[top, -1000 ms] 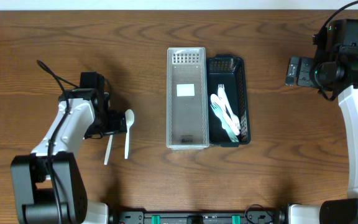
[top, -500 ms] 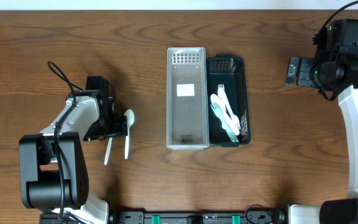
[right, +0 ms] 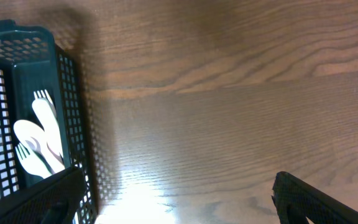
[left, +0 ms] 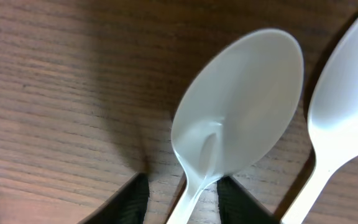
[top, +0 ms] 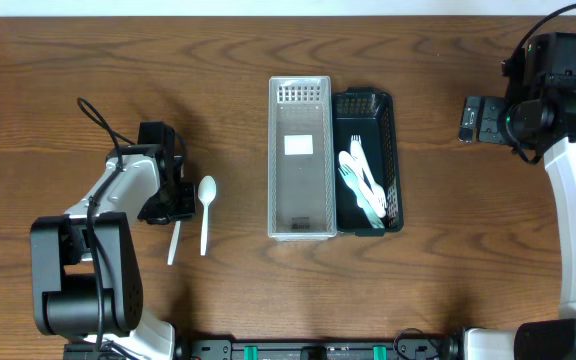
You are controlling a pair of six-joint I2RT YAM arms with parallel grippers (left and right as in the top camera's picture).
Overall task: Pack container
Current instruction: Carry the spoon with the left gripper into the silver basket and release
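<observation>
— Where does the container stand?

— Mid-table. The clear container [top: 278, 200] sits side by side with a dark basket [top: 396, 150], their walls touching. White cutlery [top: 363, 180] lies in the basket.

— And the arms?

— I see my left gripper [left: 185, 202] well to their left, jaws narrowly apart astride the handle of a white spoon [left: 241, 118] on the table [top: 448, 250]. A second spoon [left: 347, 112] lies just beside it. My right gripper [right: 176, 186] hangs off the basket's far side, jaws wide.

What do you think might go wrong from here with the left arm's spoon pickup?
1. The left gripper straddles only the thin neck of the spoon, jaws not yet closed; the spoon could slip or pivot when lifted.
2. The second spoon lies close beside it; a finger could nudge it.
</observation>
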